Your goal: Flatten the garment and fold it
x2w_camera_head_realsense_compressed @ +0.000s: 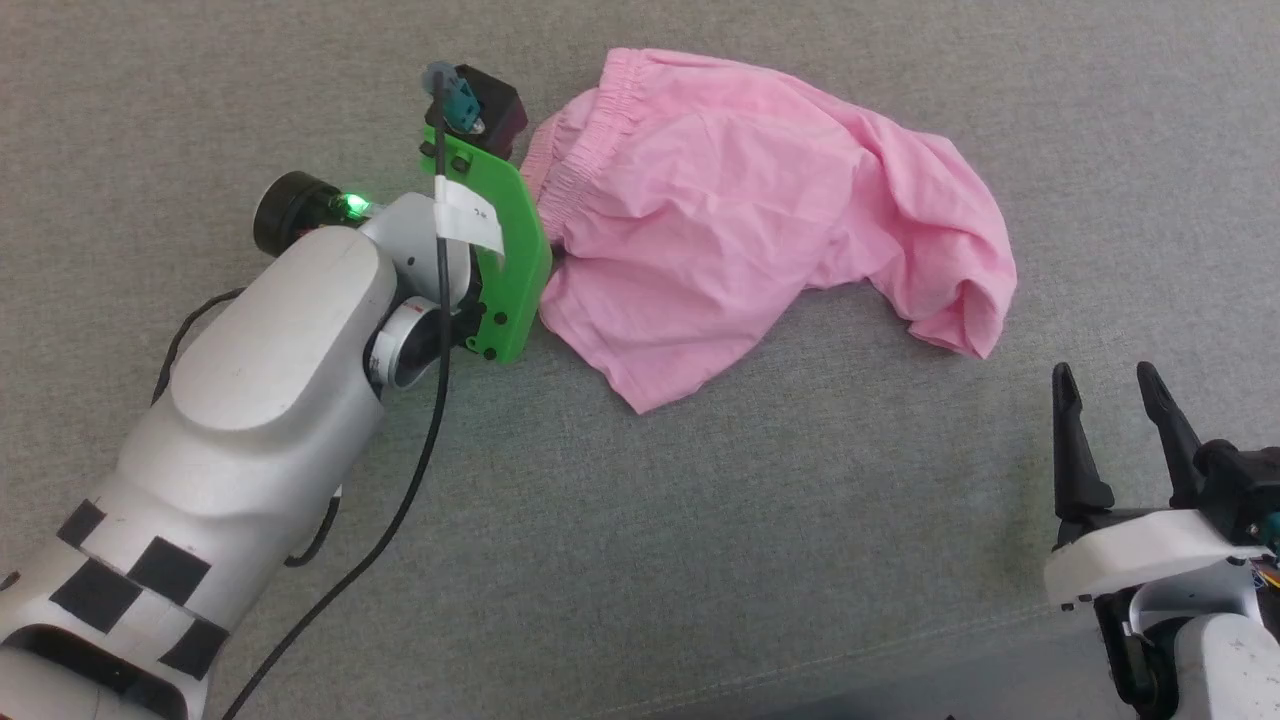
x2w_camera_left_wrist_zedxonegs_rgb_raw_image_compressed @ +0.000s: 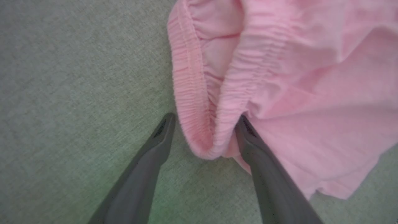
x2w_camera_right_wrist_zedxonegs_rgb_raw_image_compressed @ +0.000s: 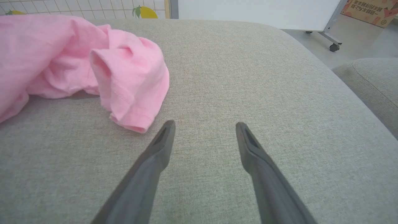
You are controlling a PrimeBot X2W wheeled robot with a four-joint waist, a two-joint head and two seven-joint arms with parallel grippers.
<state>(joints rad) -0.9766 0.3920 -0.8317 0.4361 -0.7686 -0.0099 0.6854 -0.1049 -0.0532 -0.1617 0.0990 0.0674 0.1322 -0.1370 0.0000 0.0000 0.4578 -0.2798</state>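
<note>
Left gripper (x2w_camera_left_wrist_zedxonegs_rgb_raw_image_compressed: 205,119) is spread wide, straddling the shorts' (x2w_camera_left_wrist_zedxonegs_rgb_raw_image_compressed: 311,93) waistband (x2w_camera_left_wrist_zedxonegs_rgb_raw_image_compressed: 188,93) corner, not pinching it. Right gripper (x2w_camera_right_wrist_zedxonegs_rgb_raw_image_compressed: 205,124) is spread too, empty, over the cushion (x2w_camera_right_wrist_zedxonegs_rgb_raw_image_compressed: 248,77).

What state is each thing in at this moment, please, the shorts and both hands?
shorts: unfolded, crumpled, lying on the cushion, waistband gaping.
left hand: open, straddling the waistband's end.
right hand: open, empty, over bare cushion, apart from the shorts.
</note>
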